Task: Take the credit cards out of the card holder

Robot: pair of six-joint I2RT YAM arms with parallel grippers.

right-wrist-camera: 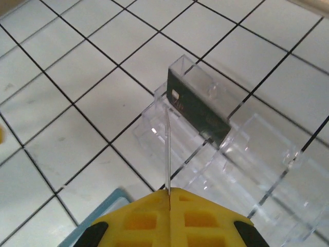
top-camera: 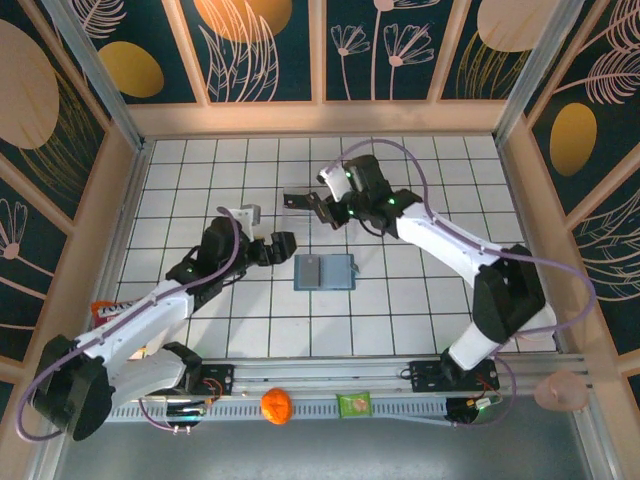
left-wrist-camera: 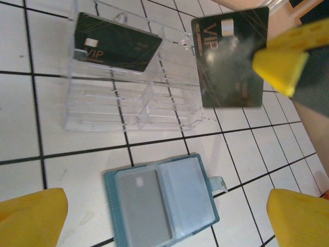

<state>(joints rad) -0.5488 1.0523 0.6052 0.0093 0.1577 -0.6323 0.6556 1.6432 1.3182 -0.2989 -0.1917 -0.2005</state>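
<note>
**Fingers (right-wrist-camera: 133, 221) of right gripper (right-wrist-camera: 168, 198) clamped on a 2nd VIP card; left fingers (left-wrist-camera: 31, 218) spread wide, empty**

The right gripper's fingers are pressed fully together on a black credit card (left-wrist-camera: 226, 56), pinching the middle of 1 long edge. The right wrist view catches that card edge-on as a thin line. It hangs just above the clear tray (left-wrist-camera: 128, 110), probably held upright so that it can drop into a slot.

The left gripper (top-camera: 283, 246) has its fingers at full spread with nothing between them. It hovers over the card holder (left-wrist-camera: 164, 206), too high to reach in or pin it down.

1 black card (left-wrist-camera: 115, 43) already stands in a tray slot, tilted against the divider.

The card holder lies open and flat on the white tiles just beside the tray, teal rim up and tab to the side. A grey panel fills its left pocket. I cannot tell whether that is another card.

Writing: "VIP" in pale gold letters on both black cards, each with a small light patch beside it. There are fine gold lines too, but no other text is legible. The small mark on the grey panel is unreadable.
</note>
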